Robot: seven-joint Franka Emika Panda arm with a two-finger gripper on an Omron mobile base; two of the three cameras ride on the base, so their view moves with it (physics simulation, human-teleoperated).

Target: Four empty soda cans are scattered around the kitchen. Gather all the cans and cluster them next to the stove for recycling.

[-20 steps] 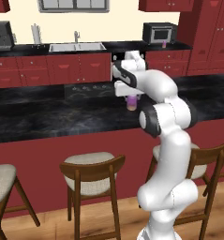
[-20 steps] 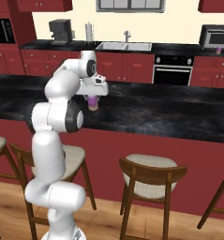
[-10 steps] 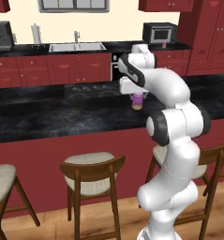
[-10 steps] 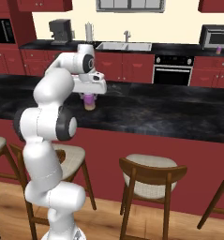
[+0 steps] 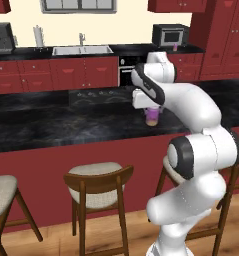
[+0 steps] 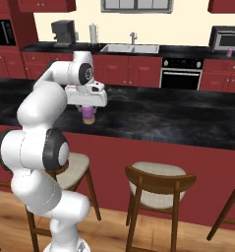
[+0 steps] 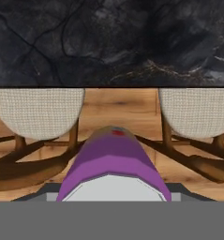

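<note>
Gripper (image 5: 152,111) points downward over the floor just off the near bench's front edge, closed on a purple soda can (image 5: 152,117); the can's upper part is hidden inside the hand, its purple body and orange base band hang below. In the right base view the same gripper (image 6: 89,108) holds the can (image 6: 89,114) upright, base in the air in front of the bench. Position: near the bench's front edge, in front of the stove (image 5: 98,95), whose white ring markings show faintly toward the bench's back edge.

Hand view: can (image 7: 114,161) seen end-on from above, silver top nearest the camera, purple body running away. Beyond it lie the bench's front edge (image 7: 108,44), two cream stool seats (image 7: 37,111) and the plank floor (image 7: 118,108).

Left base view adds the back bench (image 5: 21,51) with sink (image 5: 81,50), a microwave (image 5: 170,35), and a small purple can (image 5: 175,47) beside the microwave near the back bench's right end. Right base view shows the same far can (image 6: 229,51), plus a coffee machine (image 6: 63,33) near the left end. The oven (image 6: 181,74) sits below the back bench.
</note>
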